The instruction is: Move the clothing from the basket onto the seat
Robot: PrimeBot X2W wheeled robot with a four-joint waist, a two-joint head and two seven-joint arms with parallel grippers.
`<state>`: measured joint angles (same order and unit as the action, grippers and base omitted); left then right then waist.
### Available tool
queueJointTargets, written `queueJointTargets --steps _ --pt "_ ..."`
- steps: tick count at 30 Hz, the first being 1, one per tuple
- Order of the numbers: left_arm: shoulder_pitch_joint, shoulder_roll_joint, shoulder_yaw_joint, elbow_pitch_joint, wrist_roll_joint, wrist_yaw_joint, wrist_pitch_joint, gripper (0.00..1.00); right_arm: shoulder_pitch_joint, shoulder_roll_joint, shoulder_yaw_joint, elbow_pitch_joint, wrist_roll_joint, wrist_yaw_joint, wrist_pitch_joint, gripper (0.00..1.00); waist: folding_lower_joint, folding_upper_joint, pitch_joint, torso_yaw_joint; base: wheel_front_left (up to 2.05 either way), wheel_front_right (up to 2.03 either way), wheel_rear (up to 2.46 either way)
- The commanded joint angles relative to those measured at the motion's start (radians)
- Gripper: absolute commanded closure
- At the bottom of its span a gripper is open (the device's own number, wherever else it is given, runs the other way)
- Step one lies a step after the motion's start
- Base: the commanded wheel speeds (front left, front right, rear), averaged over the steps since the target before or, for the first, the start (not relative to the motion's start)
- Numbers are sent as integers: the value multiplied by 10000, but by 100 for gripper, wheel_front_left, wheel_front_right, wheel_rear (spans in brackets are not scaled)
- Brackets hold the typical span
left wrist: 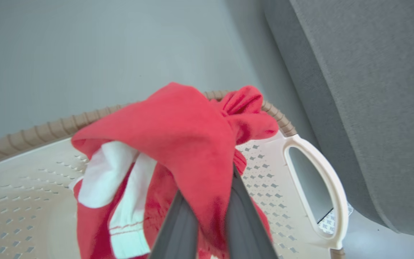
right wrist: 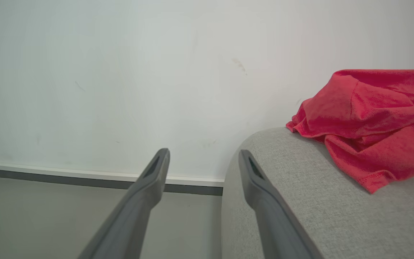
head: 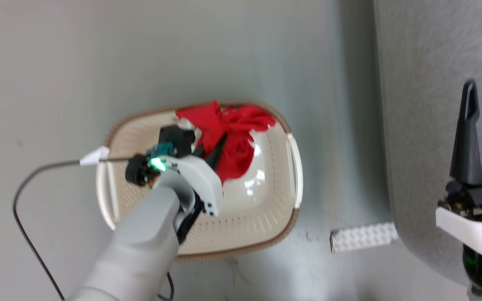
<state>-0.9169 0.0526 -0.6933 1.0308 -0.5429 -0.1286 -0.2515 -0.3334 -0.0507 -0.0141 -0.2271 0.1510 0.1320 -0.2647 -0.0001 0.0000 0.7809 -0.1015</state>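
Where the basket [head: 241, 219] stood: on the floor [head: 98, 62], just beside the seat [head: 425, 104].
Left tool [left wrist: 207, 185]: pressed together, pinching the clothing [left wrist: 178, 122] over the basket's far end.
Right tool [right wrist: 203, 154]: spread wide, near the seat's rounded edge.
Other red garment [right wrist: 372, 118]: lay on the seat.

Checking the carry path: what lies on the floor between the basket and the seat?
Head view: mostly bare floor between basket and seat; one white studded plate lies by the seat's corner.
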Motion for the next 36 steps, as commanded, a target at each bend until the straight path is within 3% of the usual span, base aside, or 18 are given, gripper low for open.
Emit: queueJointTargets --steps 1,7,21,27,36 --pt "257 69 -22 -90 -163 -23 -70 100 203 1 -104 99 -3 -26 6 0 1 0 -985 314 0 0 0" --pt "1354 169 310 -967 -384 -8 -139 100 1046 1 -415 896 -133 -26 8 0 1 0 -2802 629 0 0 0" --pt "5040 960 2005 -4246 223 931 -130 100 3074 3 -405 2797 -350 -26 8 0 1 0 -6657 1171 0 0 0" --pt "6288 1273 2592 -5081 574 1175 -131 100 3767 0 -226 3491 -333 -26 8 0 1 0 -7730 1297 0 0 0" --pt "7644 1745 3749 -6297 1096 1532 -130 100 4264 -2 -131 4010 -88 -26 8 0 1 0 -8434 1552 0 0 0"
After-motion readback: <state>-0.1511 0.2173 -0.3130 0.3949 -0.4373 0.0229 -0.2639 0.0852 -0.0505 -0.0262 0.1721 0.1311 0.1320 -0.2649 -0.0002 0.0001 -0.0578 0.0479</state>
